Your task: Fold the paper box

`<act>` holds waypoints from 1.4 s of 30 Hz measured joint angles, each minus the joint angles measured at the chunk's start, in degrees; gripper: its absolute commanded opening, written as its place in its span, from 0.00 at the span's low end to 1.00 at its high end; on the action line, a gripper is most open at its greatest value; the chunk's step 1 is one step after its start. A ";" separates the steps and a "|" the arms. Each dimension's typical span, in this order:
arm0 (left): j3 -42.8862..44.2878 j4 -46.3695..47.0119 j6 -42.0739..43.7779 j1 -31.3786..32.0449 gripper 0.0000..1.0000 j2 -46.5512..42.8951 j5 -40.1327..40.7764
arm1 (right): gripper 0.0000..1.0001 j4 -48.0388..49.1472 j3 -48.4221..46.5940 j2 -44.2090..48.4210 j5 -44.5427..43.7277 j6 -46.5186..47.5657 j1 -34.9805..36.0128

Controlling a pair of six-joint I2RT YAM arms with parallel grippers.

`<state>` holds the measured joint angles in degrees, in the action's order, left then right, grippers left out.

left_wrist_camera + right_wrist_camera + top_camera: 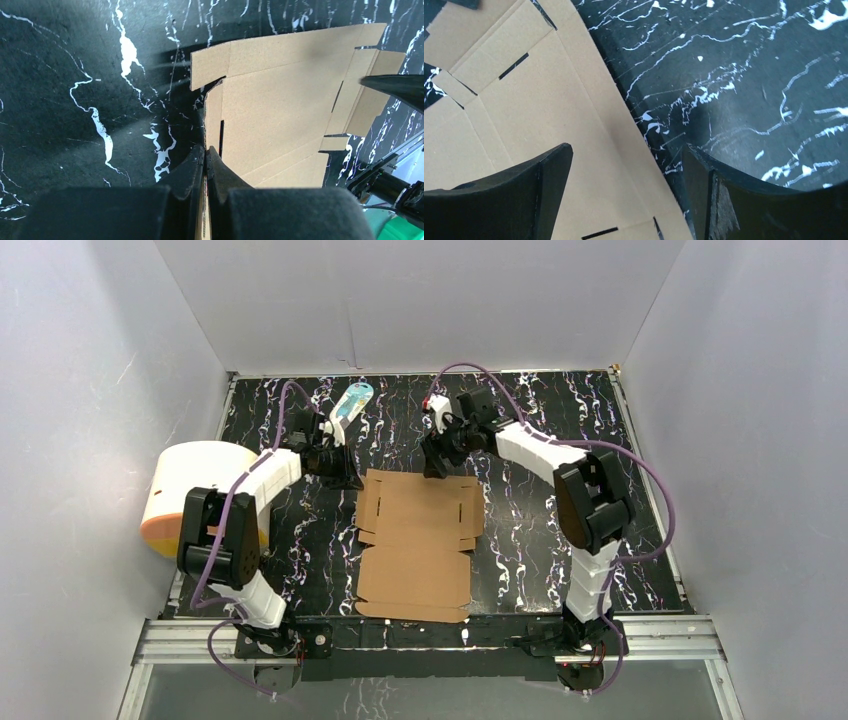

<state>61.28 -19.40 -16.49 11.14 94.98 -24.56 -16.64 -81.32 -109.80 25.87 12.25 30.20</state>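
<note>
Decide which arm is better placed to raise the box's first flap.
Left, probably: the left hand is shut on a side flap of the box; the right hand hangs open astride its far edge.

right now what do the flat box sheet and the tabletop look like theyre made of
The paper box: plain brown cardboard, matte, shown by its die-cut slots, pressed crease lines and dull, even colour. The tabletop: black with white marble-like veins and a faint sheen; whether it is real stone or a printed laminate, I cannot tell.
</note>
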 measured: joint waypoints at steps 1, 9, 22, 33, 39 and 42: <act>-0.17 0.42 0.44 0.13 0.00 -0.70 -0.13 | 0.86 -0.26 -0.59 -0.83 0.68 0.61 -0.09; -2.47 2.99 2.62 0.68 0.00 -4.85 -0.57 | 0.73 -4.39 -7.30 -7.45 6.34 5.18 -0.24; -3.48 4.50 3.43 0.70 0.00 -7.23 -1.79 | 0.26 -8.52 -9.60 -10.27 14.47 9.55 -0.24; -3.63 4.63 2.08 0.70 0.02 -7.28 -1.07 | 0.01 -12.37 -10.78 -10.43 16.92 13.53 -0.17; -3.63 5.07 -0.35 0.09 0.18 -7.28 0.50 | 0.00 -12.04 -7.89 -5.05 14.29 15.23 0.24; -3.63 5.03 -1.79 -0.83 0.28 -7.28 1.46 | 0.00 -11.89 -6.99 -2.03 12.44 15.85 0.55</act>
<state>57.65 -14.37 -18.28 10.31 87.70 -23.09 -28.53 -88.31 -111.83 38.30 28.10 30.74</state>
